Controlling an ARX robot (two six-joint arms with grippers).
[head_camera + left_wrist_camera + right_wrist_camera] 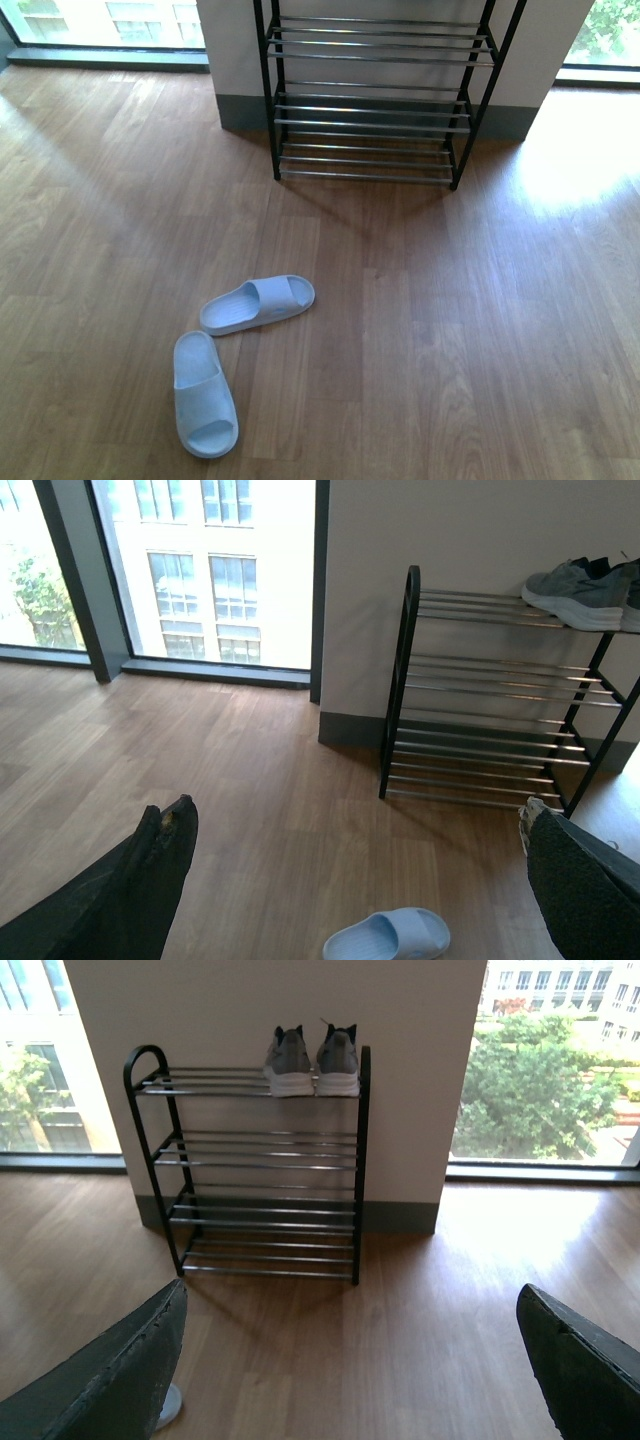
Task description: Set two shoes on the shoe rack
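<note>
Nearest: near slide (205,395), pale blue, sole down on wood floor (450,350), left of centre in the front view, close to the floor's near edge. It lies lengthwise, strap end toward the camera.

Far slide (258,303) sits just behind it and slightly right. It's crosswise, strap end to the right. The heel ends of the two are just beside each other, roughly an L. Both are well apart from the rack. The left wrist view catches one slide (388,937) only.

Shoe rack (370,125) stands further right, at the floor's far edge, back against the pale wall (250,1000) with windows (100,20) on both sides. Black frame, chrome bars, upright. The front view crops off the top tier.

Grey sneakers (313,1060) show in both wrist views. The pair is on the top tier, side by side and touching, heels toward the room, up against one end post.

Left gripper (355,815): fingers (150,880) spread wide, nothing between them, up off the floor, facing the rack (480,750). One sneaker (575,585) is clear there; the other is cut by the frame edge.

Right gripper (352,1298): fingers (585,1370) also spread wide and holding nothing, above the floor, squarely facing the rack (265,1165).

A small pale shape shows by one right finger. Can't tell what it is.
</note>
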